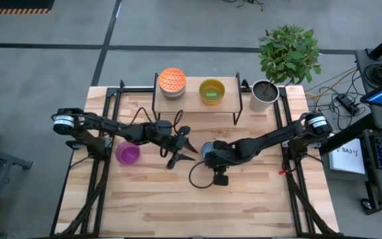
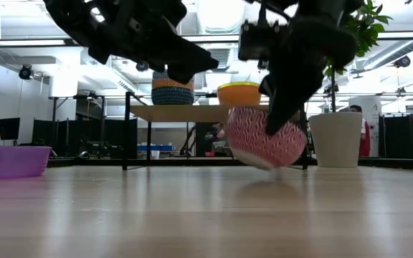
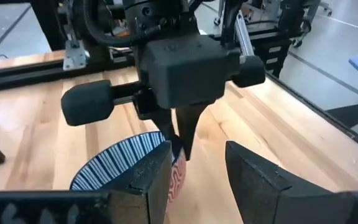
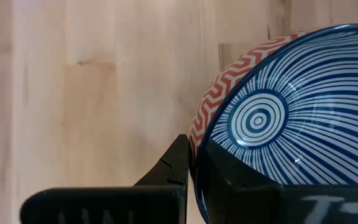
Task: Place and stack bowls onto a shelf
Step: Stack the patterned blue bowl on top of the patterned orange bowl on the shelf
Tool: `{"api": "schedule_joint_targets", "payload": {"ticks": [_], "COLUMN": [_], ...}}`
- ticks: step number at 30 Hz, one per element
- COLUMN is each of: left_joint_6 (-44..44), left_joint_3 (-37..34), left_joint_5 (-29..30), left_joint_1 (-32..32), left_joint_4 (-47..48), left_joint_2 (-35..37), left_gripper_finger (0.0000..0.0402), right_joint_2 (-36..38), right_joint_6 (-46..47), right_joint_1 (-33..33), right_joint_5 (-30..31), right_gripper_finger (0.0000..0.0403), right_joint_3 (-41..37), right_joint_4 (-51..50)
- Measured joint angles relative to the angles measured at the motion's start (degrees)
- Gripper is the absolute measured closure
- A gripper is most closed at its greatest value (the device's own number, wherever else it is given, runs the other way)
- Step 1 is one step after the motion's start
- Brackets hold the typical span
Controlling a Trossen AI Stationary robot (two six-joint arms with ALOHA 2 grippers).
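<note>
Pinching the rim of the striped bowl (image 2: 266, 136), the right gripper (image 1: 211, 154) held it tilted, barely off the table (image 1: 244, 206); such a thin grip might slip. Nearby, the left gripper (image 1: 186, 147) hovered open; beyond stood the shelf (image 1: 194, 103).

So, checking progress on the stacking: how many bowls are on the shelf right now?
2 visible: a stack topped by the patterned orange bowl at the shelf's left, the yellow bowl mid-shelf. Each may hide others nested beneath.
</note>
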State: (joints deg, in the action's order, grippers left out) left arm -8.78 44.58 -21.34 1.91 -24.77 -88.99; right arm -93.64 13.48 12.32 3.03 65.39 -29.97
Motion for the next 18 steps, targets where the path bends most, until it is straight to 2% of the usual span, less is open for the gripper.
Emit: {"api": "schedule_joint_targets", "payload": {"ticks": [13, 18], "left_joint_6": [1.09, 2.25], "left_joint_3": [-0.02, -0.01], "left_joint_5": [0.0, -0.13], "left_joint_1": [0.0, -0.1], "left_joint_4": [-1.92, -2.79], "left_joint_2": [-5.55, -5.86], "left_gripper_finger": [0.0267, 0.0267], "right_joint_2": [-2.05, -2.06], "right_joint_6": [-1.08, -0.37], "right_joint_1": [0.0, 0.0], "right_joint_5": [0.21, 1.78], "right_gripper_finger": [0.039, 0.0365], "right_joint_3": [0.0, 0.0], "right_joint_4": [-0.09, 0.22]}}
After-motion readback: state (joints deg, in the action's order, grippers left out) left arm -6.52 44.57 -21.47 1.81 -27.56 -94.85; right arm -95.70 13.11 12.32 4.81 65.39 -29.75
